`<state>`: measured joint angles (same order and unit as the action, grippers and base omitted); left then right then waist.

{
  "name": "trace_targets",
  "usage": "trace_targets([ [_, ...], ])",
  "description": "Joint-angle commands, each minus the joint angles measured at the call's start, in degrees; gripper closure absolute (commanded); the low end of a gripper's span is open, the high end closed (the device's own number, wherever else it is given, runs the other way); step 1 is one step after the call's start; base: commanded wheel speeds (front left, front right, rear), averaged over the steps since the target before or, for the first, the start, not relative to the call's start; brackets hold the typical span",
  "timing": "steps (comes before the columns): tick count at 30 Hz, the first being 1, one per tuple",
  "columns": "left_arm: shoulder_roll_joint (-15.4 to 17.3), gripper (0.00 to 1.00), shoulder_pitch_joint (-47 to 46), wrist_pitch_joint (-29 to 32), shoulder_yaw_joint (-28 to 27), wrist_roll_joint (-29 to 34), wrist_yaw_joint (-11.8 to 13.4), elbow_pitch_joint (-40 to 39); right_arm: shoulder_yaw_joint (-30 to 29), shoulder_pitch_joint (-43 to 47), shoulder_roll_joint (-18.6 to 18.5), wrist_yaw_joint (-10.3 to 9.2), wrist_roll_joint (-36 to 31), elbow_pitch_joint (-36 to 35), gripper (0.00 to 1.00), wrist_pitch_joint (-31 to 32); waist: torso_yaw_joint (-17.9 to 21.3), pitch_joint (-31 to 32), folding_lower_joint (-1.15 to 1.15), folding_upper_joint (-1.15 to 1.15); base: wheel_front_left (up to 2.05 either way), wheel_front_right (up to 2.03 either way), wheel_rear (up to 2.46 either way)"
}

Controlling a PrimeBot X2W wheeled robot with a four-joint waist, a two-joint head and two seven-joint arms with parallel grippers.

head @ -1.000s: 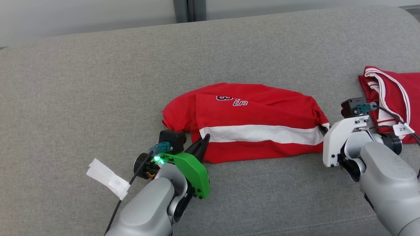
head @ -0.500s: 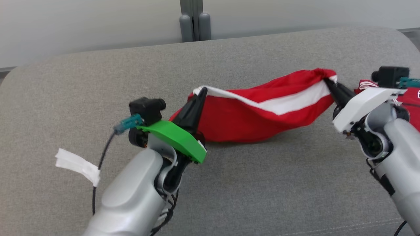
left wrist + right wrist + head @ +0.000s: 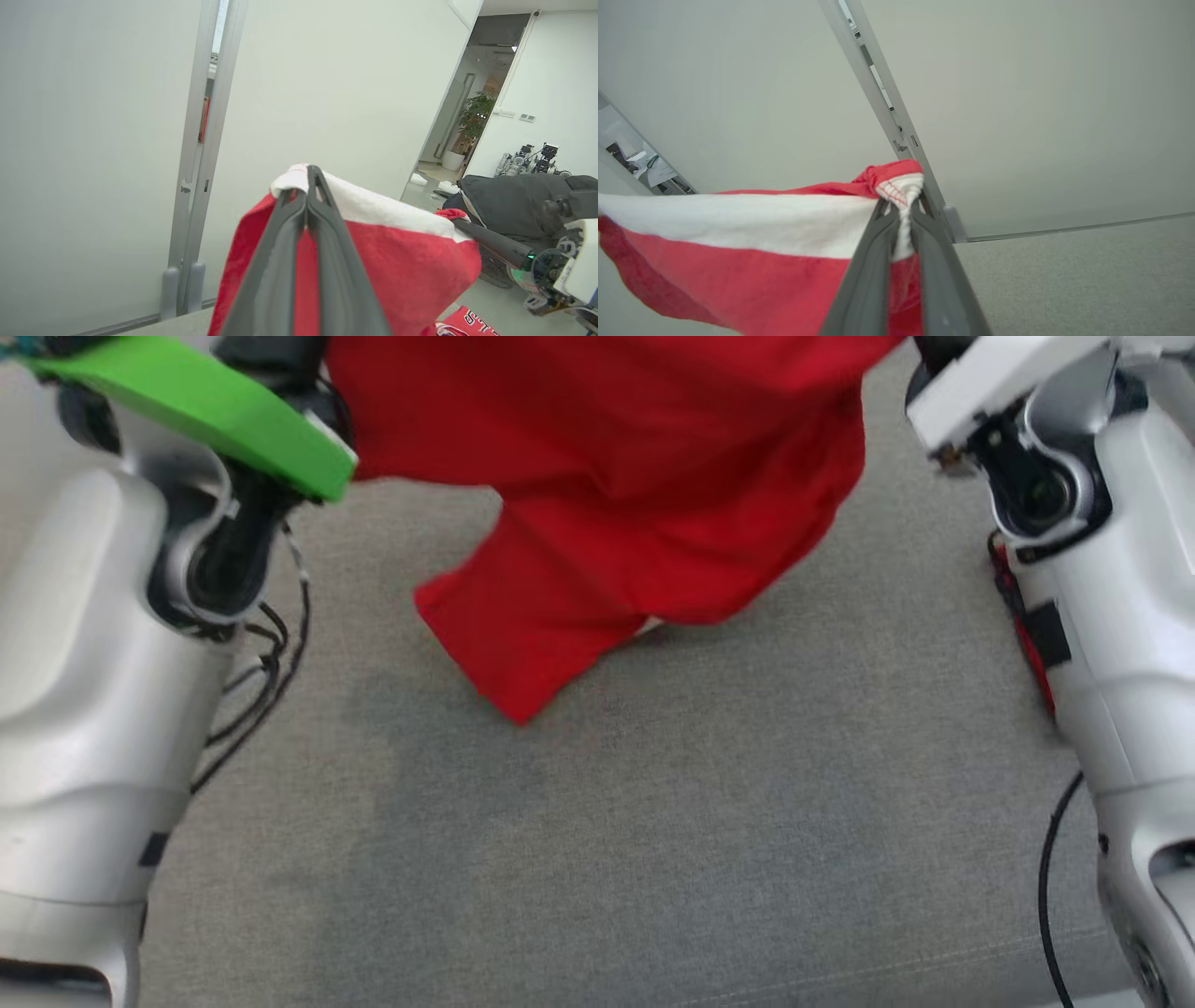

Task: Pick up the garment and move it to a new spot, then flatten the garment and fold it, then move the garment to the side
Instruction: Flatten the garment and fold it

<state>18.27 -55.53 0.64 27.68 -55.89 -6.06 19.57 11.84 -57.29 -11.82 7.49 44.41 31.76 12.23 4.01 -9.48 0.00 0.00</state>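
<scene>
White block letters with a dark outline, reading "ST" as far as they can be made out, stand on a red cloth (image 3: 467,321) lying at the bottom edge of the left wrist view, below the hanging garment (image 3: 402,266). Anything further is cut off.

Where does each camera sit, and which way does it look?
Head view: on the robot's head, looking down at the grey cushion and the hanging garment; its left forearm and right forearm show.
Left wrist view: on the left wrist, looking along the left gripper, shut on the garment's white band, toward a white wall.
Right wrist view: on the right wrist, looking along the right gripper, shut on the garment, toward the wall.
Shared: both wrist views show the white band.
</scene>
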Motion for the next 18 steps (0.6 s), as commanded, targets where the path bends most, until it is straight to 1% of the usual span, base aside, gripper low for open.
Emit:
trace_targets([
  [1,0.7,1.0,-2.4,-1.9,-0.6,1.6,-0.4,1.2,-1.1,-4.0,0.9,0.02,-3.0,2.6,1.0,-2.4,3.1,-6.4,0.0,0.0,0.0,0.0,0.0],
  [4,0.8,1.0,-8.1,-7.9,-2.0,4.0,-0.8,3.3,-4.2,-11.3,4.5,0.01,-7.3,8.0,1.0,-9.5,3.5,-9.2,0.0,0.0,0.0,0.0,0.0],
  [5,0.6,1.0,-9.8,-10.4,-2.4,5.1,-0.9,4.2,-5.5,-13.8,5.2,0.01,-8.5,9.3,1.0,-12.9,3.5,-9.9,0.0,0.0,0.0,0.0,0.0],
  [7,0.3,1.0,-13.0,-13.6,-3.0,6.7,-1.0,5.5,-7.0,-17.4,6.2,0.0,-10.2,10.9,1.0,-18.9,3.5,-10.9,0.0,0.0,0.0,0.0,0.0],
  [9,-0.3,1.0,-15.3,-15.1,-3.6,8.8,-1.1,6.1,-7.9,-19.5,6.9,-0.02,-11.2,12.6,1.0,-23.3,3.4,-11.7,0.0,0.0,0.0,0.0,0.0],
  [11,-1.5,1.0,-15.8,-15.7,-4.4,9.4,-1.3,6.6,-7.2,-19.9,7.5,-0.02,-11.4,14.2,1.0,-24.8,3.0,-12.0,0.0,0.0,0.0,0.0,0.0],
  [13,-2.6,1.0,-14.1,-15.8,-4.3,10.2,-1.4,7.0,-4.6,-18.5,7.7,0.01,-12.0,15.9,1.0,-24.7,2.7,-12.2,0.0,0.0,0.0,0.0,0.0],
  [16,-4.6,1.0,-9.4,-15.8,-2.1,10.3,-1.5,7.0,-0.6,-15.1,7.3,0.01,-10.9,18.4,1.0,-22.7,1.9,-12.0,0.0,0.0,0.0,0.0,0.0],
  [18,-5.5,1.0,-5.2,-15.8,-0.4,8.8,-1.5,6.3,2.7,-11.8,6.8,0.01,-10.0,19.2,1.0,-20.5,1.3,-11.3,0.0,0.0,0.0,0.0,0.0],
])
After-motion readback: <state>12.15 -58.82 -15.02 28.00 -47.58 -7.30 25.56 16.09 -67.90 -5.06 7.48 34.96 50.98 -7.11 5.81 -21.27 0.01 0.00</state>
